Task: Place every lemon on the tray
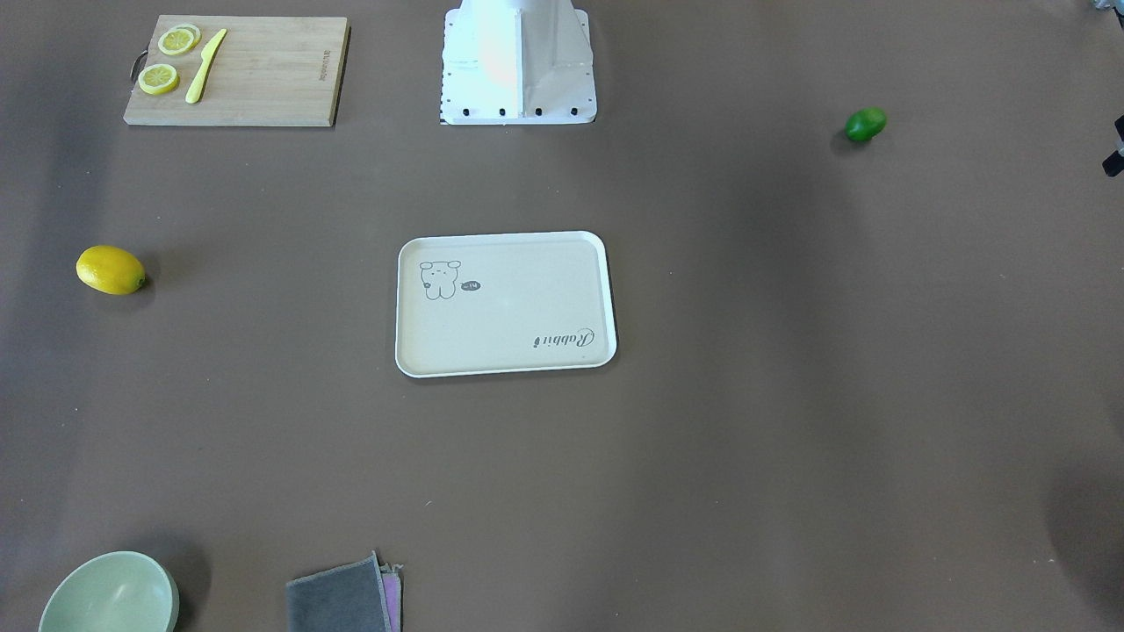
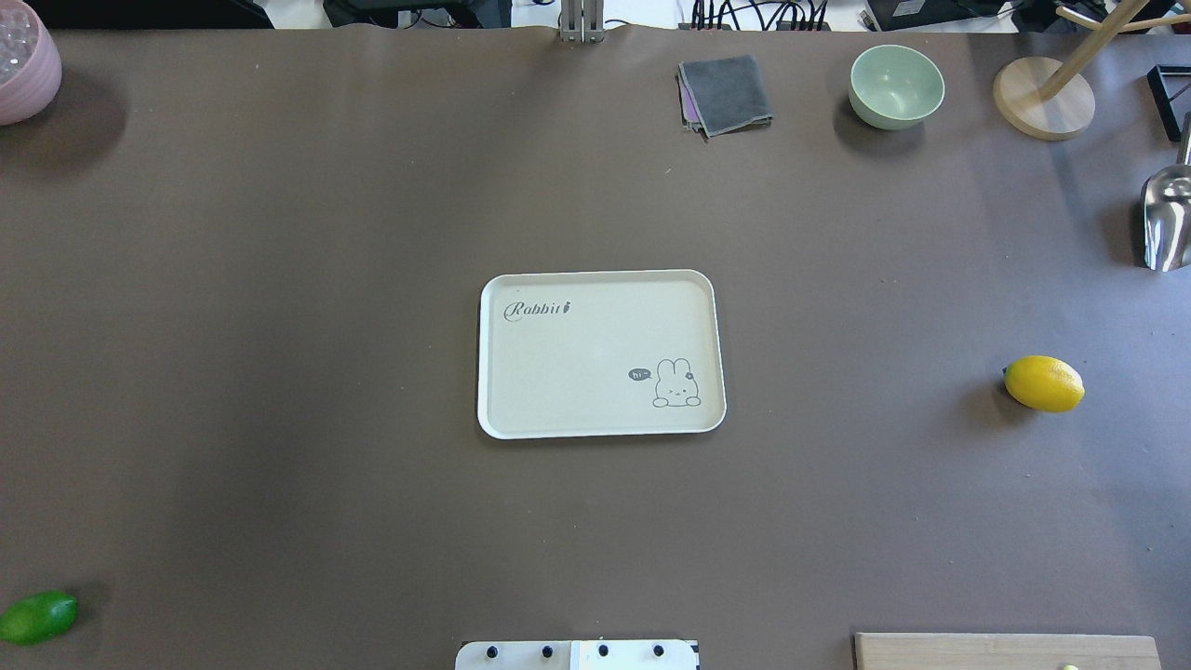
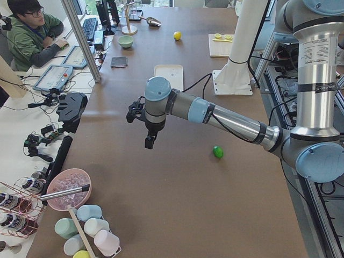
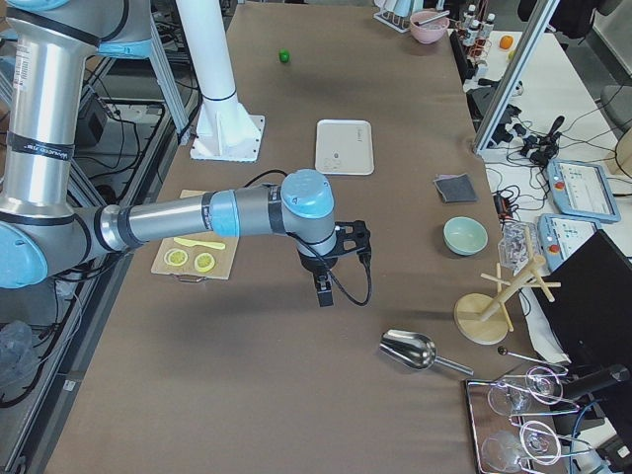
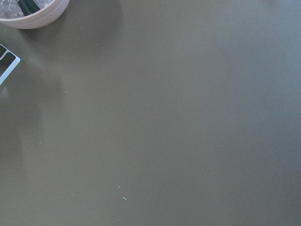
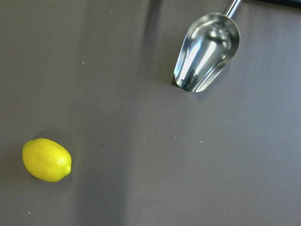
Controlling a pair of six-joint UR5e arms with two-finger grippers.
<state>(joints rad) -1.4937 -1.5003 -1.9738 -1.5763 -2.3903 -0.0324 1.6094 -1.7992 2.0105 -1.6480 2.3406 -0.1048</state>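
The cream tray (image 1: 518,307) lies flat at the table's middle, with nothing on it; it also shows in the overhead view (image 2: 577,372). The yellow lemon (image 2: 1044,383) lies on the table far right of the tray, and shows in the right wrist view (image 6: 47,160). The green lemon (image 2: 37,617) (image 3: 217,152) lies at the near left corner, well away from the tray. My left gripper (image 3: 150,142) hangs above bare table left of the green lemon. My right gripper (image 4: 323,294) hangs above the table's right end. I cannot tell whether either is open or shut.
A wooden cutting board (image 1: 237,70) carries lemon slices and a yellow knife. A green bowl (image 2: 895,86), a grey cloth (image 2: 726,93), a wooden stand (image 2: 1042,98) and a metal scoop (image 2: 1168,219) sit far right. A pink bowl (image 2: 23,65) is far left.
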